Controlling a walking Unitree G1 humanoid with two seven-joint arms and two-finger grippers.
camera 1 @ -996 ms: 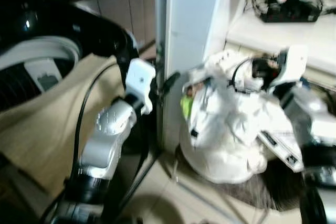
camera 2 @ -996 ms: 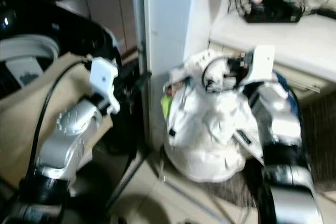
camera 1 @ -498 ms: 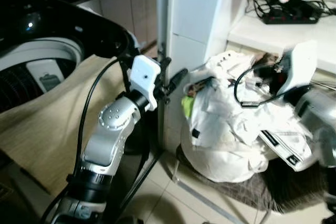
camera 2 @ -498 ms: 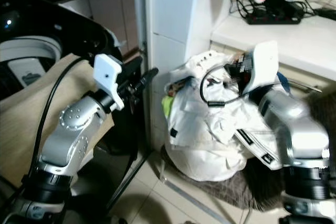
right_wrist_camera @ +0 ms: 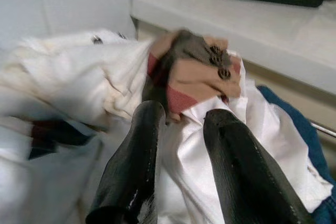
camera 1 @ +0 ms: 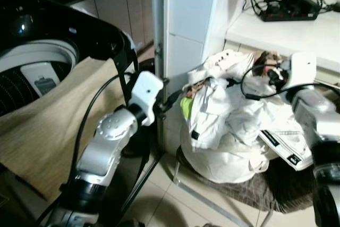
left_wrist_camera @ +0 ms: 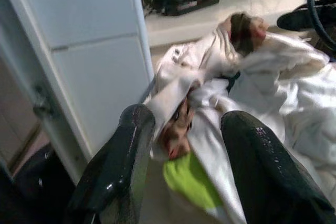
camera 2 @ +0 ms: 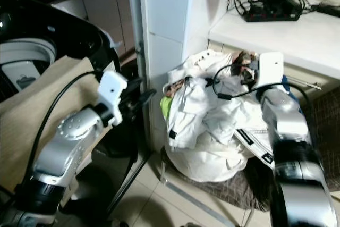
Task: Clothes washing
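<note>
The heap of white laundry (camera 1: 228,126) sits on a brown-cushioned chair against the white pillar (camera 1: 186,35), below the ledge carrying a power strip (camera 1: 289,11). My left gripper (left_wrist_camera: 181,145) points at it, fingers apart, holding nothing. My right gripper (right_wrist_camera: 181,129) hovers spread over a brownish garment (right_wrist_camera: 202,72), perhaps touching. The washing machine (camera 1: 37,67) stands at my left.

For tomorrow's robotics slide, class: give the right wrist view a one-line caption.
Right gripper, fingers open, poised over a heap of white laundry topped by a brown buttoned garment.
</note>
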